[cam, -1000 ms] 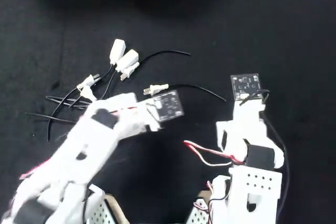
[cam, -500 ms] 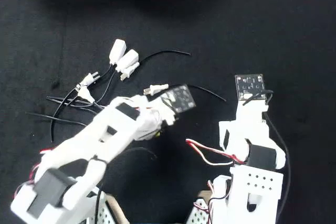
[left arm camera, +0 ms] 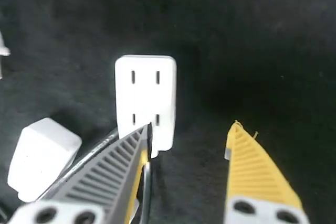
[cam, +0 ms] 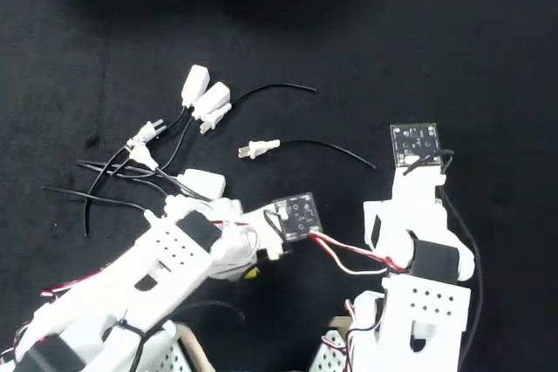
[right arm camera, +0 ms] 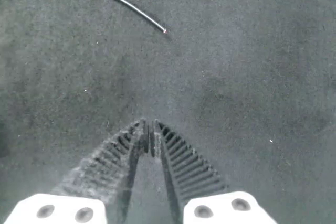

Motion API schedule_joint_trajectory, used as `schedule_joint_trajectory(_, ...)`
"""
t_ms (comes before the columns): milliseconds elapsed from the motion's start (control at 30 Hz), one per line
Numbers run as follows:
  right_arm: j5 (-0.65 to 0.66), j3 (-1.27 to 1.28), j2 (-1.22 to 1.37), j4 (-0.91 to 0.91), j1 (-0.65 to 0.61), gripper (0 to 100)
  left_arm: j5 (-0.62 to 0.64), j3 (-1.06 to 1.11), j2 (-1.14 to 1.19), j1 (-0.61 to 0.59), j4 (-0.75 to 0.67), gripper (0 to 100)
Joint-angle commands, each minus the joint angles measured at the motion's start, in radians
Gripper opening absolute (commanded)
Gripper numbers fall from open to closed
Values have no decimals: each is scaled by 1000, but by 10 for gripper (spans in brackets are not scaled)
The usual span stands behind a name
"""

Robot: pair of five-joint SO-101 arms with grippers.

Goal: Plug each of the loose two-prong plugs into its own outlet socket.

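The left gripper (left arm camera: 189,129) hangs spread, the outlet socket (left arm camera: 145,98) just ahead of one finger. Probably light, rigid and slick: pinch its sides.

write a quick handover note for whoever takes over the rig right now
Left gripper: open, empty, close by the white outlet block, whose four slots are empty.
Right gripper: shut, empty, over the black mat.
One loose plug lies mid-table, another plug farther left in the high view.
Done: no plug seen seated.
Left: grasp and insert each plug.
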Motion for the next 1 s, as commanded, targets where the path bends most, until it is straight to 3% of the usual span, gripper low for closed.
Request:
schedule_joint_trajectory(0,2,-56,12,6,9,18,2,-94,-72,-105,5,234)
schedule_joint_trajectory(100,2,-58,12,6,8,20,40,-156,-186,-228,61,235)
schedule_joint_trajectory(267,63,-87,13,31,-64,21,46,-248,-503,-443,298,234)
schedule_joint_trajectory(433,86,-139,13,86,-307,21,40,-234,-809,-797,431,234)
schedule_joint_trajectory(600,80,-177,87,54,-671,21,15,-33,-921,-1092,379,234)
schedule_joint_trajectory(767,83,-124,231,-281,-925,21,20,134,-931,-1207,307,234)
schedule_joint_trajectory(967,18,-186,541,-638,-993,41,51,209,-931,-1228,308,234)
